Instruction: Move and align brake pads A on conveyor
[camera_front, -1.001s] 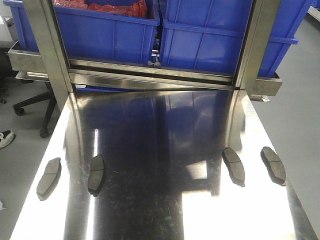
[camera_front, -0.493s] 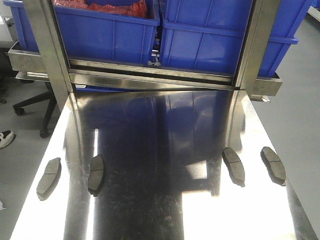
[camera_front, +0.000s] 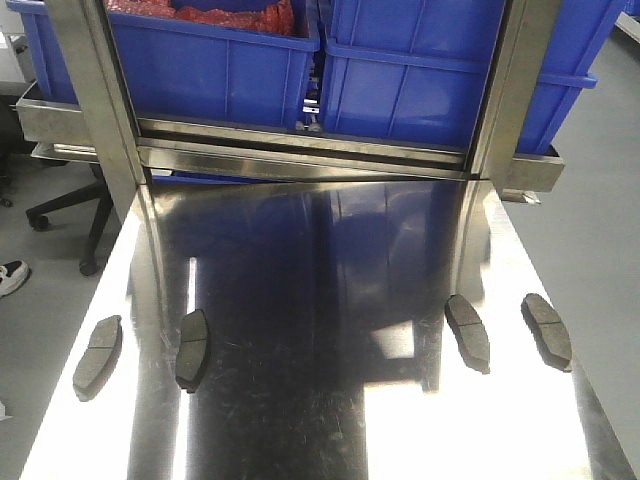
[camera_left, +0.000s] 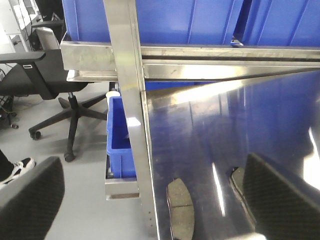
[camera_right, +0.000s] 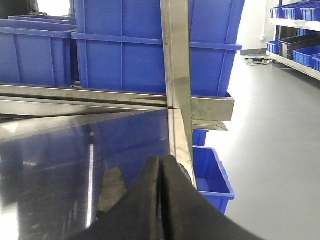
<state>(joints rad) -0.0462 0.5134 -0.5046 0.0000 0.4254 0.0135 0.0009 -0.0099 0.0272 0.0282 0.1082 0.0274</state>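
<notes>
Four brake pads (camera_front: 192, 349) are recorded lying flat on the steel table (camera_front: 320, 290): two near its left edge, two near its right, the pairs well apart. The left gripper (camera_left: 155, 195) is spread wide, nothing held. The right gripper (camera_right: 161, 163) is pressed closed, empty. Blue bins (camera_front: 230, 70) are shelved behind.

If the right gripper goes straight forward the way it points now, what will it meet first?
Probably the steel upright, seen just beyond the shut right gripper; depth is unclear. The nearest brake pad lies left of that line.
</notes>
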